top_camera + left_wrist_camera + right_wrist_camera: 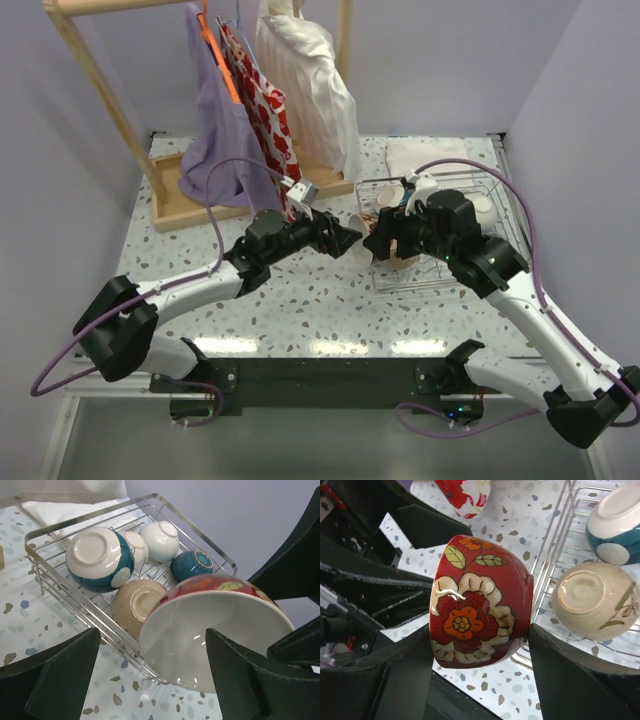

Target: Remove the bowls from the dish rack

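Right gripper (479, 635): clamped on the red floral bowl (480, 600), a finger pressed to each side.
Bowl's attitude: on its side in the air, axis roughly level, white mouth turned to the left gripper (152, 632).
Bowl's place: just beside the dish rack (195, 522), over the table (20, 610).
Left gripper: jaws wide, holding nothing.
Rack: five other bowls, feet showing.

Obstacles over the dish rack (100, 512) left edge: red floral bowl (480, 602), right hand (383, 243).
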